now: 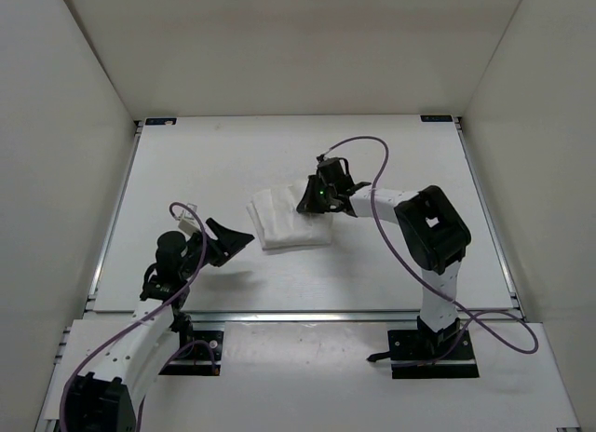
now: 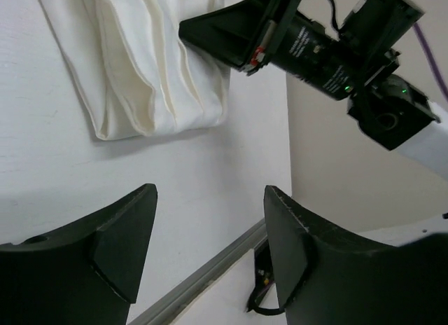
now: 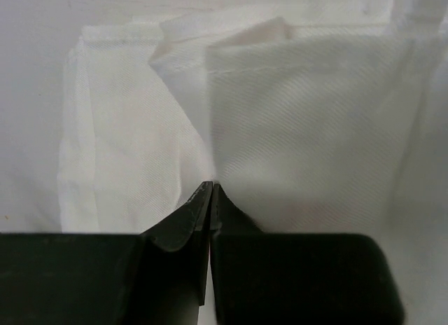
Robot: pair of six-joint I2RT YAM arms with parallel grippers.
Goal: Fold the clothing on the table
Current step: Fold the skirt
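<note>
Two arms at a part-folded garment: one pinched shut, one open.
From above, the clothing (image 1: 291,222) lies as a compact bundle mid-table (image 1: 186,162), with the right gripper's fingertips on its middle and the left gripper (image 1: 237,238) just off its near-left corner. The left wrist view shows that gripper's fingers (image 2: 126,227) spread wide and holding nothing, clear of the cloth. The right wrist view shows its jaws closed tip to tip on the fabric; I cannot tell whether a layer is caught. My judgement: confirm the pinch before lifting, carry the cloth low and straight across, and let the left arm pin the opposite corner against sliding.
</note>
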